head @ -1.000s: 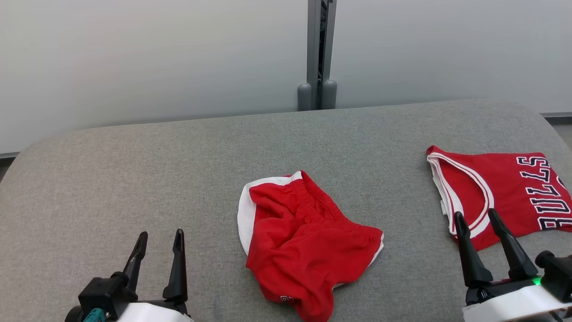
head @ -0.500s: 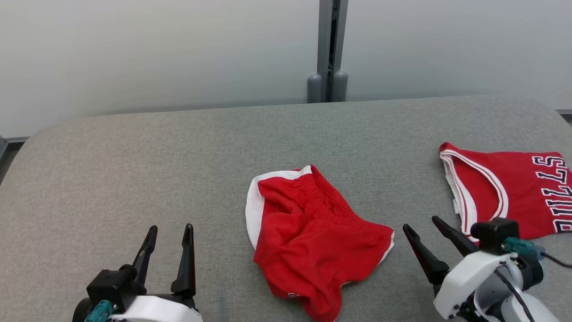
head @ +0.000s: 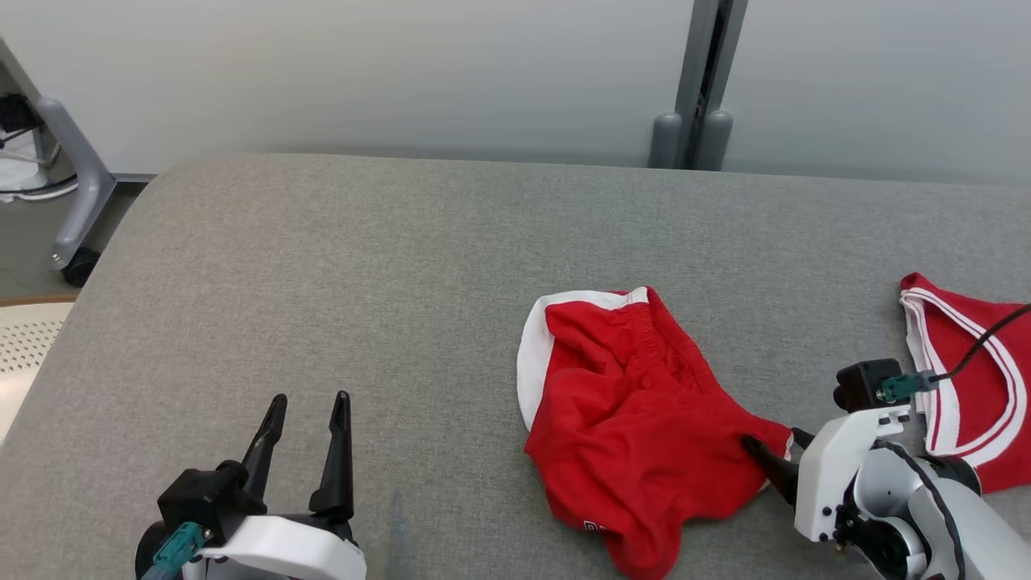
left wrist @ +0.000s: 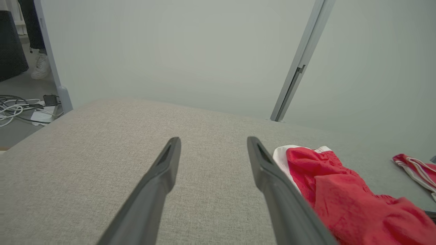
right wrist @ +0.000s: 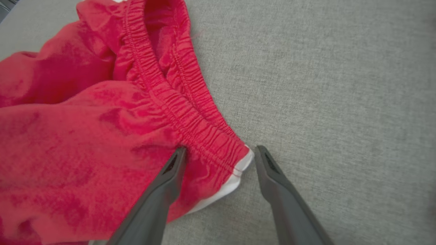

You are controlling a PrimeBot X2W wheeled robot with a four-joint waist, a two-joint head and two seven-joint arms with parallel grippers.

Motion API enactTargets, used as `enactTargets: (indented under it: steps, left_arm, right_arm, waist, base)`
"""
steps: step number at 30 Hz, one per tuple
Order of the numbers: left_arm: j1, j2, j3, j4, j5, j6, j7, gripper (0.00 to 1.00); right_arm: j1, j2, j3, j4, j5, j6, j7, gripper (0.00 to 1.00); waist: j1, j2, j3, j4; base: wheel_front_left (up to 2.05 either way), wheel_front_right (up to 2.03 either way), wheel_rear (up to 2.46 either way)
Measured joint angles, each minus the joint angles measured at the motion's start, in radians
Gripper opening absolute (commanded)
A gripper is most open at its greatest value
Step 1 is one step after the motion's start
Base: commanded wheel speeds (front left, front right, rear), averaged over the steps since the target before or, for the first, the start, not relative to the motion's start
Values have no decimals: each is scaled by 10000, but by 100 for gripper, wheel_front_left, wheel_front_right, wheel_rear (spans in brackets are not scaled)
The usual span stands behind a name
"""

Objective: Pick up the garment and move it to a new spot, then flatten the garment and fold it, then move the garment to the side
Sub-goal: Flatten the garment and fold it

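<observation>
L gripper (head: pixel 312 397), R gripper (head: pixel 773 437) agape (R aimed left).

The head camera looks forward and down across the grey padded table (head: pixel 362 258). The left wrist camera sits low, facing along it toward the wall (left wrist: pixel 170 51); the right wrist camera peers close onto the red shorts (right wrist: pixel 68 136) (shared by all three views).

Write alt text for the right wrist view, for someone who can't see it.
The right pincer, open, straddles the white-trimmed corner of crumpled red shorts at the end of their elastic waistband: one finger over red cloth, the other over the grey fabric surface. The shorts spread up and left.
</observation>
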Motion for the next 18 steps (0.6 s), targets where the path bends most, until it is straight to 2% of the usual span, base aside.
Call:
enactTargets:
  steps: [4,5,6,8,12,18]
  left_arm:
    - [-58,-2,-4,92,-52,-35,-38,100]
    - [-75,-8,-8,105,-52,-36,-44,100]
    - [-77,-13,-10,117,-52,-40,-46,100]
    - [-78,-13,-6,148,-61,-40,-59,100]
    - [-76,-2,2,176,-63,-33,-86,100]
    - [-66,4,-52,199,-77,-31,-90,100]
  right_arm:
    - [-223,82,119,341,240,0,123,100]
    - [-263,82,174,391,301,0,119,91]
    - [-294,82,234,437,368,0,105,48]
    - [-357,82,267,477,456,0,-121,0]
    - [-563,-6,69,456,612,0,-566,0]
    - [-360,-552,-665,205,798,0,-859,0]
  waist:
    - [0,0,57,209]
    - [0,0,69,233]
    - [0,0,77,246]
    - [0,0,83,240]
    - [0,0,43,98]
    - [0,0,-84,-283]
  base:
    - [0,0,0]
    - [0,0,0]
    - [0,0,0]
    - [0,0,0]
    - [0,0,0]
    - [0,0,0]
